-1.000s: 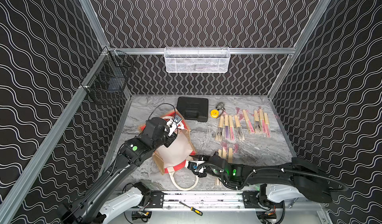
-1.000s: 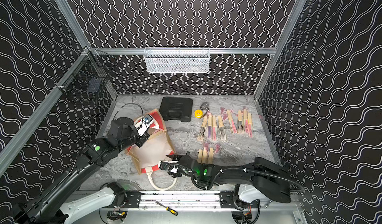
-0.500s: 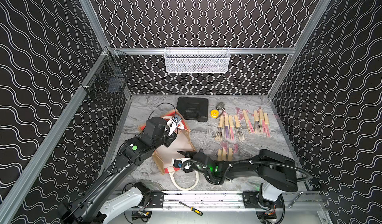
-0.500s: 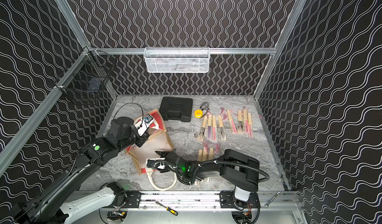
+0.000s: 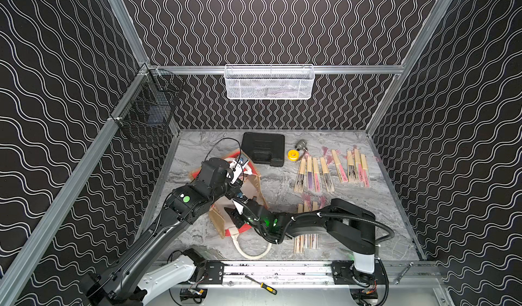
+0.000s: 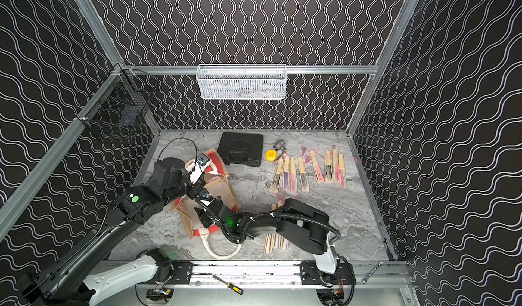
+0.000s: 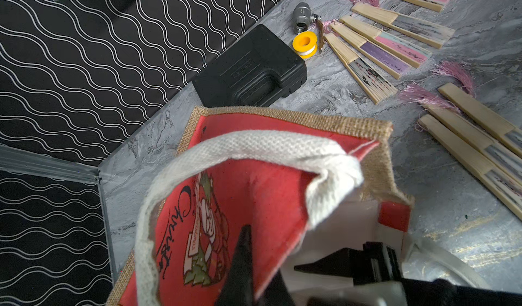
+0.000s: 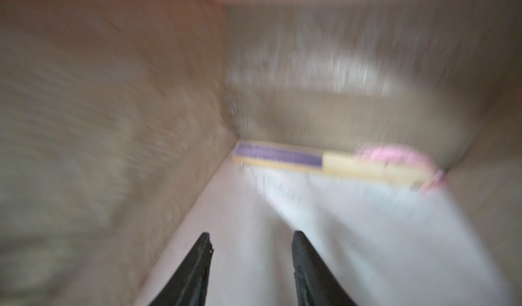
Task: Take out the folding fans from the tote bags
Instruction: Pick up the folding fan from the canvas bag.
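Observation:
The tan jute tote bag (image 5: 255,184) (image 6: 224,190) lies on its side at the left of the table, mouth toward the front. My left gripper (image 7: 254,265) is shut on the bag's red printed rim (image 7: 271,194), holding the mouth up below the white rope handle (image 7: 254,146). My right gripper (image 8: 251,236) is open inside the bag, also seen in a top view (image 5: 233,214). One folding fan (image 8: 324,162), purple with a pink tassel, lies across the bag's far end, ahead of the jaws and apart from them. Several fans (image 5: 310,174) (image 6: 333,167) lie in rows on the table.
A black case (image 5: 262,149), a yellow tape roll (image 5: 292,154) and a metal fitting (image 5: 301,144) sit at the back. More fans (image 5: 306,239) lie partly under my right arm. Wire baskets (image 5: 268,81) (image 5: 144,115) hang on the walls. A screwdriver (image 5: 261,284) rests on the front rail.
My right arm has swung left and pushed its gripper into the bag's mouth, jaws narrowing slightly. The left gripper has kept its hold on the rim.

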Tool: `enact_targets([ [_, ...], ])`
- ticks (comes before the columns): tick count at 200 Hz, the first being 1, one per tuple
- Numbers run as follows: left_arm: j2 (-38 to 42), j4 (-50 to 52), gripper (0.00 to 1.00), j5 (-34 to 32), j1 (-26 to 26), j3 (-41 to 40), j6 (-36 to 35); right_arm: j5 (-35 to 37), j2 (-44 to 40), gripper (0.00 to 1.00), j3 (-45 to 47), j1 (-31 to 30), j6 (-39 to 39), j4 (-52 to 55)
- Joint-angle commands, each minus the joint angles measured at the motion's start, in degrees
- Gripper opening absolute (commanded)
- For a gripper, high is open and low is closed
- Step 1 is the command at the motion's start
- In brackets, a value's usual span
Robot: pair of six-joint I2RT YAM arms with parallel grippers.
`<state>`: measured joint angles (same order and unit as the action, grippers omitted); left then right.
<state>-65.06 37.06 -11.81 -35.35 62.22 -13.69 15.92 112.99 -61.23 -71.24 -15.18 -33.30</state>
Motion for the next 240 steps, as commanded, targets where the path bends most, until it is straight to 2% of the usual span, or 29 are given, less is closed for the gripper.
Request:
enact_targets([
  [1, -0.16, -1.53, 0.00, -0.04, 0.02, 0.47, 1.32, -2.64, 1.76, 0.48, -0.80, 0.65, -15.65, -1.53],
  [21, -0.08, -1.74, 0.00, -0.31, -0.03, 0.43, 1.51, -5.01, 3.30, 0.49, -1.41, 2.03, -24.39, -4.02],
  [58, 0.11, -1.71, 0.00, 0.78, 0.09, 0.48, 1.56, -11.61, 8.08, 0.49, -5.26, 6.47, -46.93, -7.21],
  [86, 0.28, -1.89, 0.00, 0.40, -0.01, 0.45, 1.54, -10.32, 11.96, 0.49, -6.18, 7.30, -60.30, -10.84],
  [151, 0.77, -2.14, 0.00, 1.91, -0.04, 0.48, 1.81, -12.95, 20.34, 0.46, -10.44, 10.92, -70.26, -17.77],
  [207, 1.34, -2.66, 0.00, 6.82, -0.13, 0.29, 2.18, -13.13, 24.85, 0.46, -14.79, 13.20, -71.67, -16.86],
  [240, 1.12, -2.25, 0.00, 11.76, -0.12, 0.72, 2.61, -14.90, 28.94, 0.43, -20.56, 14.70, -71.05, -16.74],
])
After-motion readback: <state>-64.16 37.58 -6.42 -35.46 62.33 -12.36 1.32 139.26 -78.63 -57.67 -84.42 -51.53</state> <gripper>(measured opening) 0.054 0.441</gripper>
